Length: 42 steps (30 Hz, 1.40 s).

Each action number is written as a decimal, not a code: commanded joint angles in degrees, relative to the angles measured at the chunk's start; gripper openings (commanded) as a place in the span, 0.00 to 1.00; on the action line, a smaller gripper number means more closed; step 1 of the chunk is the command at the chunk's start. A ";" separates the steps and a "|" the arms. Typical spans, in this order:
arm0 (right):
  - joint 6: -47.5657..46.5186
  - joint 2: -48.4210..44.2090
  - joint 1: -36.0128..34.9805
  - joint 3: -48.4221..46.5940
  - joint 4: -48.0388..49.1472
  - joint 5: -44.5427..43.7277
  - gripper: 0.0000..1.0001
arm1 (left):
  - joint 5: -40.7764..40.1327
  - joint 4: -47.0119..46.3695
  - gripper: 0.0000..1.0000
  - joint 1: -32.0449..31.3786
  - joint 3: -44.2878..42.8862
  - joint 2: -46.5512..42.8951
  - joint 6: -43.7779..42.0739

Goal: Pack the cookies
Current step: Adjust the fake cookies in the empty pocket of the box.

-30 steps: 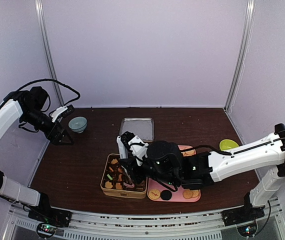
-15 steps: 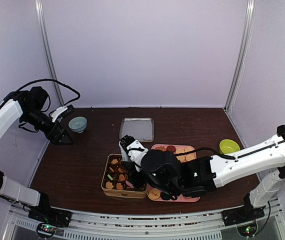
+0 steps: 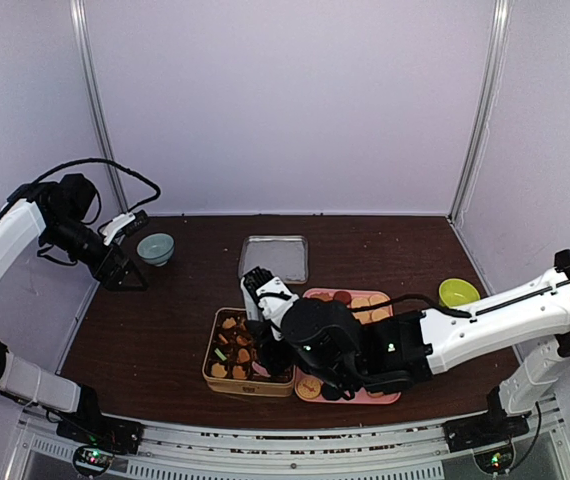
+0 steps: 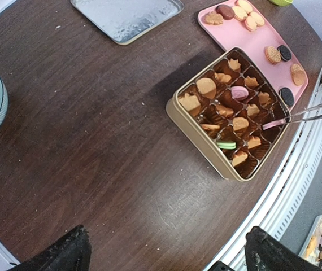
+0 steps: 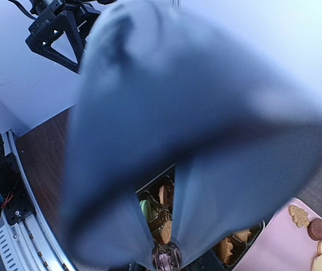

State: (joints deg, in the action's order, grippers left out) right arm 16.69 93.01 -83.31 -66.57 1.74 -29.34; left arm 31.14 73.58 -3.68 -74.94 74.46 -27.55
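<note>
A gold tin (image 4: 190, 125) with brown paper cups holds several cookies (image 4: 207, 86), mostly tan, one pink (image 4: 239, 92) and one green (image 4: 226, 145). More cookies (image 4: 272, 54) lie on the pink tray (image 4: 259, 36) beside it. My right gripper (image 3: 263, 300) is shut on metal tongs (image 4: 313, 113), whose tips hold a pink cookie in the tin's near side. In the right wrist view the blurred tongs (image 5: 206, 130) fill the frame, their tips (image 5: 165, 257) close together over the cups; the fingers are hidden. My left gripper (image 3: 120, 262) is open and empty, raised at the far left.
The tin's flat lid (image 3: 274, 257) lies behind the tin. A teal bowl (image 3: 155, 247) stands at the back left by my left gripper. A green bowl (image 3: 458, 292) sits at the right. The table's front rail (image 4: 296, 186) runs close to the tin.
My right arm has shifted slightly toward the near side, uncovering the far part of the pink tray. The left arm has not moved.
</note>
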 commanded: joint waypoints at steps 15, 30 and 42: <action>0.96 1.68 0.65 1.55 -0.60 3.96 0.00 | 0.95 -0.04 0.98 0.36 0.07 -1.31 -0.92; 2.59 3.54 1.38 1.20 -6.28 3.62 0.00 | 1.38 -0.02 0.98 0.35 -0.73 -0.39 -0.83; 4.76 2.49 1.44 1.70 -9.49 2.03 0.01 | 2.82 -0.80 0.98 0.36 -1.20 1.48 -2.45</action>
State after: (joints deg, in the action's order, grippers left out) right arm 21.23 95.04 -82.13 -66.30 1.30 -26.70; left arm 32.03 73.56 -3.68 -74.76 75.20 -28.47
